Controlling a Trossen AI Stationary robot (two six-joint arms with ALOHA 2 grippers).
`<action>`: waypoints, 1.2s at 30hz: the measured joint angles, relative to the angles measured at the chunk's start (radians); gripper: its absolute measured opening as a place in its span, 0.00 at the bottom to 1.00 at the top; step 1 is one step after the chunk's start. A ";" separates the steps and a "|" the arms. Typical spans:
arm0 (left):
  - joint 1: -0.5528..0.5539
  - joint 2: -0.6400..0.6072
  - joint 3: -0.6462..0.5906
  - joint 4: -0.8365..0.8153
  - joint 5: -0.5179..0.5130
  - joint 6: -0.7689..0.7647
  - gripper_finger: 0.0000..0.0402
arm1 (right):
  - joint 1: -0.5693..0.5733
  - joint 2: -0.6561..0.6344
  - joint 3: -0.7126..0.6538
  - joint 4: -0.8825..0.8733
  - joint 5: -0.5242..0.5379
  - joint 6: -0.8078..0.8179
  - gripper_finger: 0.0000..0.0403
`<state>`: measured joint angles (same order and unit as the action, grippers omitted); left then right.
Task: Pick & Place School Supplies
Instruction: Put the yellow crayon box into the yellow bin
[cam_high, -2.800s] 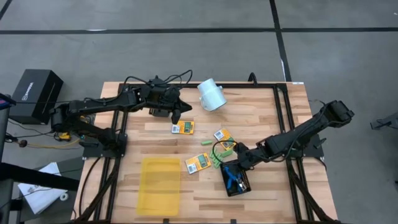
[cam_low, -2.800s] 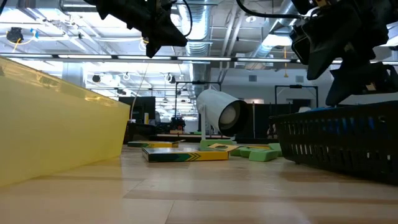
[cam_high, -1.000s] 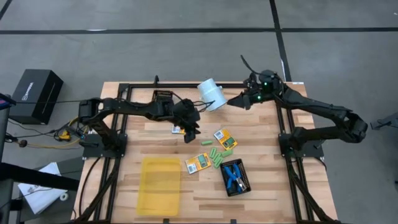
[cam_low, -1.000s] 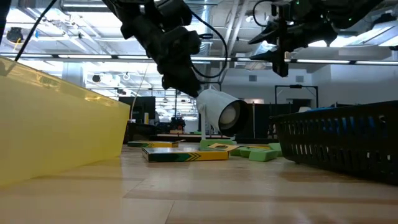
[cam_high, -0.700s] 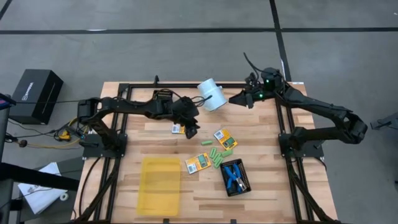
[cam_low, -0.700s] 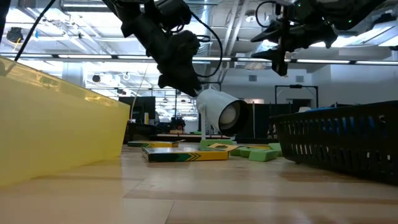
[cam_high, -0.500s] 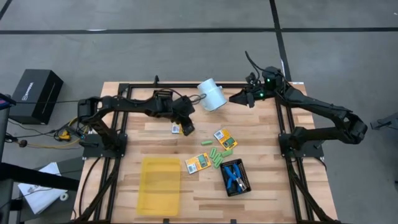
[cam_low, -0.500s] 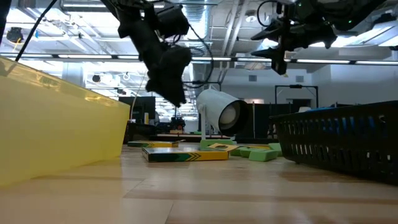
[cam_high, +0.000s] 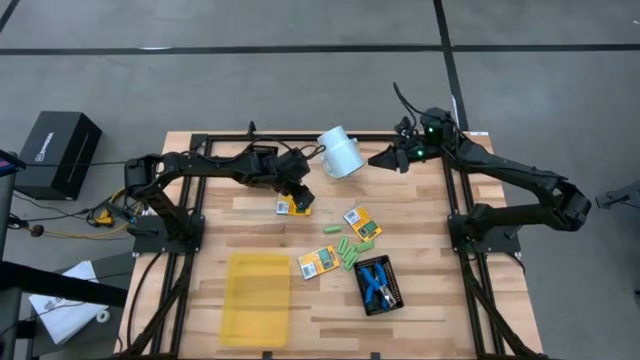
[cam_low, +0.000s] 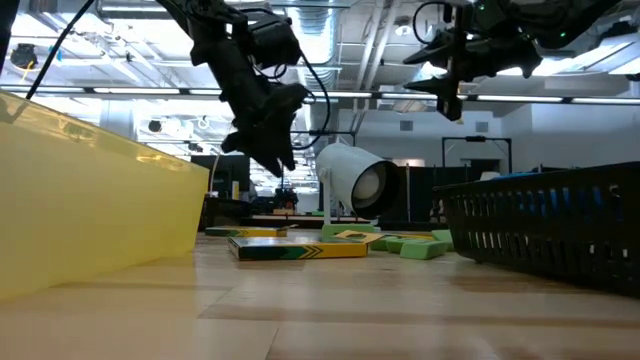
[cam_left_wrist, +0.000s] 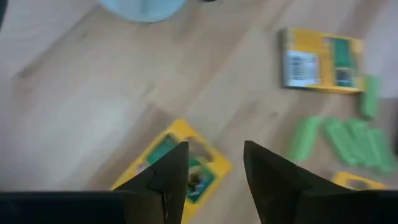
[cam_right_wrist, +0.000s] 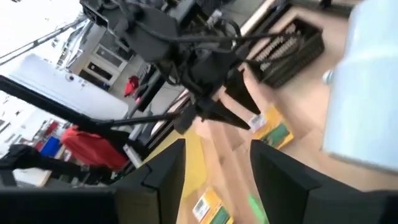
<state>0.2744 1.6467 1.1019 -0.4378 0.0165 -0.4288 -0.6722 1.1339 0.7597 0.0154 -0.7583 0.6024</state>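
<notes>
Hovering over one of three orange-yellow boxes (cam_high: 294, 207), left gripper (cam_high: 297, 189) fingers parted; right gripper (cam_high: 378, 159) parted beside white cup (cam_high: 340, 153).

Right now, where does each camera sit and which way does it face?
High: overhead, straight down; both arms, left claw over a flat orange-yellow box.
Low: table height, level across; arms enter from above.
Left wrist: down past open fingers at that box.
Right wrist: right claw facing the left arm.
High and low share the white cylinder cup.

Two dark jointed arms with loose black cables — the right arm (cam_high: 500, 176) shows green lights.
</notes>
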 joint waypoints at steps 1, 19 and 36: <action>-0.004 -0.004 0.000 0.012 0.010 -0.002 0.36 | 0.019 0.000 0.000 -0.013 0.001 0.001 0.42; 0.093 -0.165 0.000 0.127 0.018 -0.050 0.36 | 0.275 0.169 0.000 0.134 0.130 0.225 0.44; 0.105 -0.244 -0.004 0.042 0.009 0.006 0.36 | 0.315 0.261 0.038 0.081 0.280 0.314 0.41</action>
<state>0.3794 1.4027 1.0981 -0.3962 0.0256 -0.4227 -0.3570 1.3948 0.7972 0.0961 -0.4787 0.9166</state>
